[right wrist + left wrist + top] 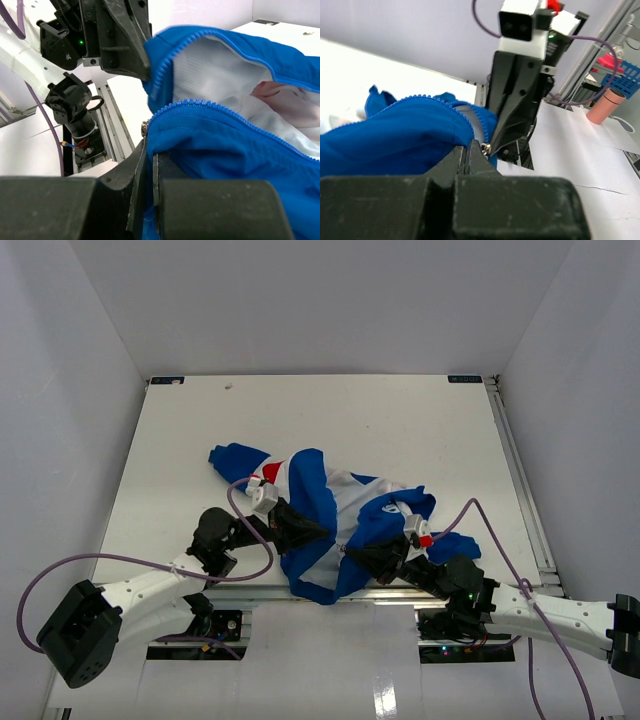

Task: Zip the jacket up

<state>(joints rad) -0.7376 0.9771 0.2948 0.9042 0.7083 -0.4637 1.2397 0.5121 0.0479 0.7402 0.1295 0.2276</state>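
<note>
Jacket [330, 515] is lying bunched at table's [400, 420] near edge. We are clamping its two open front edges there, left gripper [468, 150] and right gripper [149, 150] both pinched tight on fabric; zipper teeth [210, 106] are running away from that edge.

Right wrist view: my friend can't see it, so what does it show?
The right gripper pinches one blue edge of the jacket by its open zipper. The left gripper, top left, holds the other edge. White lining shows between the two rows of teeth.
</note>
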